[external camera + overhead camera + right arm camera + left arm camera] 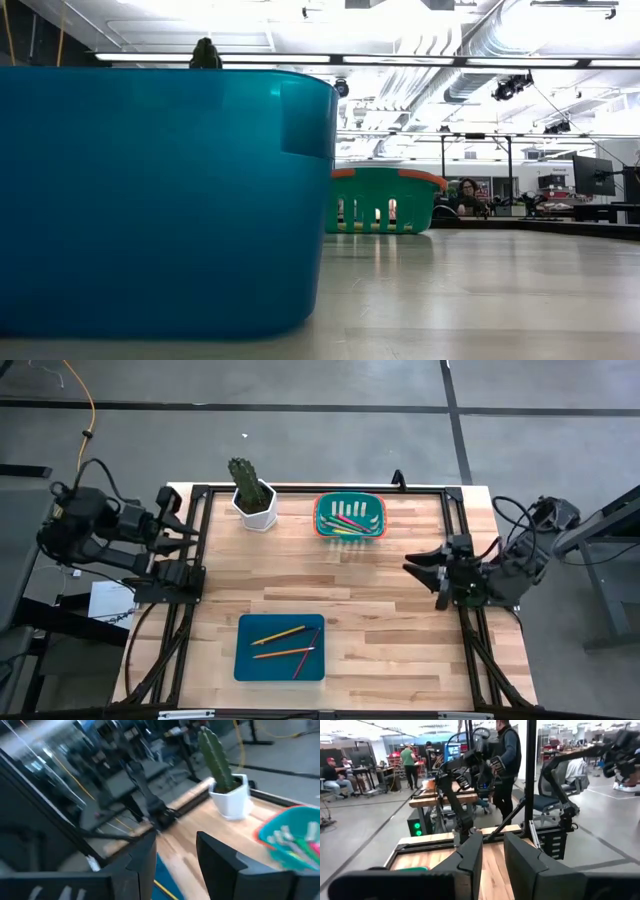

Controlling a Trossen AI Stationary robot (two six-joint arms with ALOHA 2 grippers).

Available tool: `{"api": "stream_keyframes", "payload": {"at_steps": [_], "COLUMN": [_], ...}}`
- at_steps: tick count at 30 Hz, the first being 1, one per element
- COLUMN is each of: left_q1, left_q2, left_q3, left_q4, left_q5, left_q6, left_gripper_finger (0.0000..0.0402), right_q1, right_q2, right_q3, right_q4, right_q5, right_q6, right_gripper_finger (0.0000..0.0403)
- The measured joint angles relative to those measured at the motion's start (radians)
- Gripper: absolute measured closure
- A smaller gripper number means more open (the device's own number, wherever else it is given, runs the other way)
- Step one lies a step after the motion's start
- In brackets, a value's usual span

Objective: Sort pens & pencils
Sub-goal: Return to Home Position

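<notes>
The pencils (282,647) lie flat in the blue bin (246,666) at the worktop's (400,650) near edge. Two have their long axes roughly across the bin, and a red one slants beside them. The pens (350,516) are in the green basket (350,497) at the far edge, beside a cactus (250,482); most lie crosswise, on a slant. No stick shows outside the two containers, so the sorting looks done.

The right gripper (176,840) sits at the worktop's right edge, fingers parted and holding nothing. It is the nearer one to the basket, which lies ahead of it toward the far side. The left gripper (494,840) sits at the left edge, likewise released and empty. The bin lies between the arms, about equally far from each. Only parking the arms seems left
</notes>
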Motion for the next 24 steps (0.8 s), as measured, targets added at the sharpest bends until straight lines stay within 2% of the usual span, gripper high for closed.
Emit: {"api": "stream_keyframes", "payload": {"at_steps": [6, 11, 19, 24], "left_q1": [0.000, 0.000, 0.000, 0.000], "left_q2": [-0.127, -0.200, -0.258, -0.265], "left_q3": [-0.237, -0.429, -0.621, -0.730], "left_q4": [0.248, 0.456, 0.678, 0.814], "left_q5": [0.050, 0.070, 0.074, 0.046], "left_q6": [-0.042, -0.069, -0.085, -0.086], "left_gripper_finger": [0.0334, 0.0334, 0.0334, 0.0334], "right_q1": [0.003, 0.003, 0.003, 0.003], "right_q2": [-0.160, -0.274, -0.424, -0.491], "right_q3": [-0.265, -0.429, -0.631, -0.695], "right_q4": [0.436, 0.694, 0.902, 0.951], "right_q5": [-0.028, -0.060, -0.071, -0.069], "right_q6": [-0.163, -0.265, -0.266, -0.265], "right_gripper_finger": [0.0272, 0.0272, 0.0272, 0.0272]}}
